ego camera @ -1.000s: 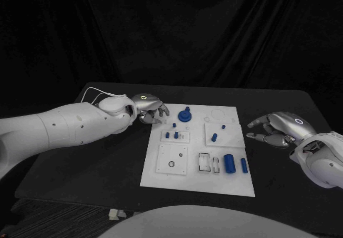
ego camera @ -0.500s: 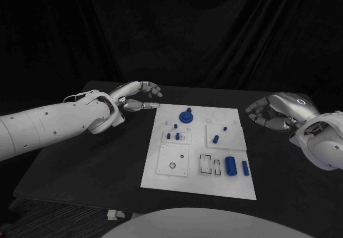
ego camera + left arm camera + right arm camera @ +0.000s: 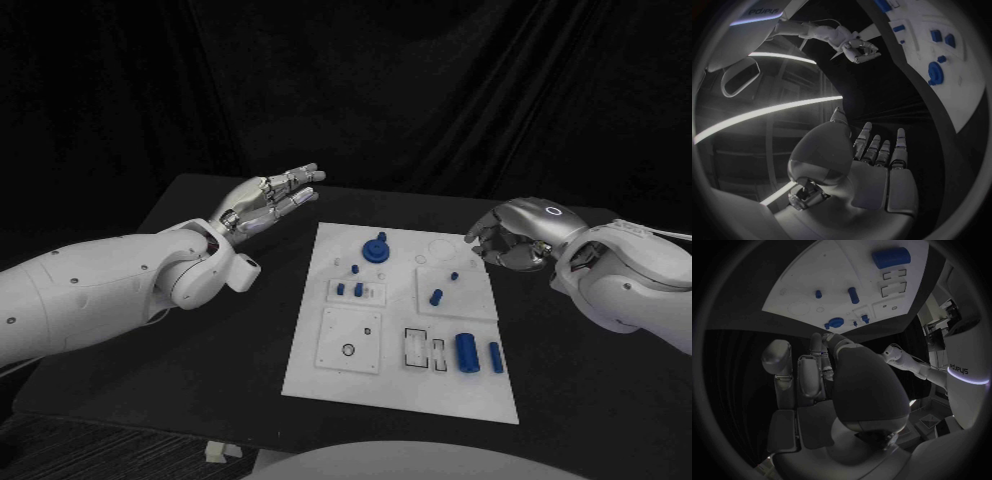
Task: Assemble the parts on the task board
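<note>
White task board (image 3: 408, 310) between left hand (image 3: 271, 198) and right hand (image 3: 511, 235)

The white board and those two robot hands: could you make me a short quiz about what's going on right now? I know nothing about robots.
1. True or false: the left hand holds a blue part.
2. Which hand has its fingers curled in: A) left, B) right?
3. Fill in: the largest blue cylinder lies near the board's ____ corner, on the robot's right.

Key:
1. False; it is raised off the board, fingers spread, holding nothing.
2. B.
3. Near.
</note>
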Motion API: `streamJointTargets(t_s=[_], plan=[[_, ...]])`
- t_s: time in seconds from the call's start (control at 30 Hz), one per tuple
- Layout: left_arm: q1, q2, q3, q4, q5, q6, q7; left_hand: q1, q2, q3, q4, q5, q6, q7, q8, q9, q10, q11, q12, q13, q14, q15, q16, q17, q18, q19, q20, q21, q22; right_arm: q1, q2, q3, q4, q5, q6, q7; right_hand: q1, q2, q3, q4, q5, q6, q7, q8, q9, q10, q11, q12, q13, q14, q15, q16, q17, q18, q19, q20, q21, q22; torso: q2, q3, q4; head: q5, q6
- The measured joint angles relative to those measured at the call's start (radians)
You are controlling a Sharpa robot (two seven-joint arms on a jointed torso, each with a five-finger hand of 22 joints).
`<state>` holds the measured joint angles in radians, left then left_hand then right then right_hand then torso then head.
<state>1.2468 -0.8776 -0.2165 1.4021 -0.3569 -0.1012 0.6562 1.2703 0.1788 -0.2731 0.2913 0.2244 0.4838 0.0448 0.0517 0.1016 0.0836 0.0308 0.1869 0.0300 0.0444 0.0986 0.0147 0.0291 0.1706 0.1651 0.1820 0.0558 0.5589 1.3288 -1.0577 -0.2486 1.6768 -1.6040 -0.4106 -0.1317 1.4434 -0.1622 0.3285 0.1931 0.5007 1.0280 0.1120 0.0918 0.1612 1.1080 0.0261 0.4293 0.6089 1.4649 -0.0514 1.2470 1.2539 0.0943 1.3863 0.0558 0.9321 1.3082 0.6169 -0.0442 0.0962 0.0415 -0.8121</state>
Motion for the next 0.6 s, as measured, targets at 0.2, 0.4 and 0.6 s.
streamJointTargets(t_s=[0.2, 0.4, 0.6], plan=[[-0.008, -0.004, 0.000, 0.022, 0.082, 0.057, 0.011, 0.008, 0.008, 0.000, 0.000, 0.017, -0.011, -0.004, 0.000, -0.006, -0.007, 0.003, -0.011, 0.000, -0.004, 0.013, 0.000, -0.003, 0.000, -0.001, 0.016, 0.000, -0.022, -0.009, 0.023, 0.000, -0.026, -0.021, 0.027, 0.000, -0.007, -0.007, 0.004, -0.004, -0.014, -0.029, 0.002, -0.018, -0.007, -0.047, 0.010, -0.044, -0.031, 0.000, 0.011, 0.031, 0.027, 0.000, 0.007, 0.007, 0.032, 0.000, 0.001, -0.0087, 0.0158, -0.021, 0.005], [-0.020, 0.003, 0.000, 0.022, 0.114, 0.090, 0.015, 0.018, 0.018, 0.000, 0.000, 0.027, -0.014, 0.000, 0.000, -0.009, -0.014, 0.004, -0.022, -0.001, -0.003, 0.023, 0.000, -0.004, 0.000, 0.000, 0.036, 0.000, -0.029, -0.022, 0.044, 0.000, -0.050, -0.048, 0.065, -0.004, -0.023, -0.022, -0.005, -0.013, -0.060, -0.087, 0.000, -0.022, -0.015, -0.211, 0.061, -0.178, -0.144, 0.003, 0.031, 0.064, 0.048, 0.000, 0.007, 0.025, 0.051, 0.000, 0.000, -0.0130, 0.0230, -0.033, 0.002], [-0.027, 0.007, 0.000, 0.021, 0.129, 0.112, 0.017, 0.028, 0.017, 0.000, 0.000, 0.033, -0.014, 0.000, 0.000, -0.009, -0.018, 0.007, -0.022, -0.001, 0.002, 0.027, 0.000, -0.004, 0.000, 0.004, 0.046, 0.000, -0.033, -0.040, 0.065, 0.000, -0.075, -0.064, 0.106, -0.010, -0.028, -0.019, -0.024, -0.032, -0.055, -0.099, -0.005, -0.022, -0.016, -0.266, 0.070, -0.211, -0.195, 0.003, 0.031, 0.078, 0.054, 0.000, 0.013, 0.030, 0.070, 0.000, -0.003, -0.0147, 0.0243, -0.041, 0.001]])
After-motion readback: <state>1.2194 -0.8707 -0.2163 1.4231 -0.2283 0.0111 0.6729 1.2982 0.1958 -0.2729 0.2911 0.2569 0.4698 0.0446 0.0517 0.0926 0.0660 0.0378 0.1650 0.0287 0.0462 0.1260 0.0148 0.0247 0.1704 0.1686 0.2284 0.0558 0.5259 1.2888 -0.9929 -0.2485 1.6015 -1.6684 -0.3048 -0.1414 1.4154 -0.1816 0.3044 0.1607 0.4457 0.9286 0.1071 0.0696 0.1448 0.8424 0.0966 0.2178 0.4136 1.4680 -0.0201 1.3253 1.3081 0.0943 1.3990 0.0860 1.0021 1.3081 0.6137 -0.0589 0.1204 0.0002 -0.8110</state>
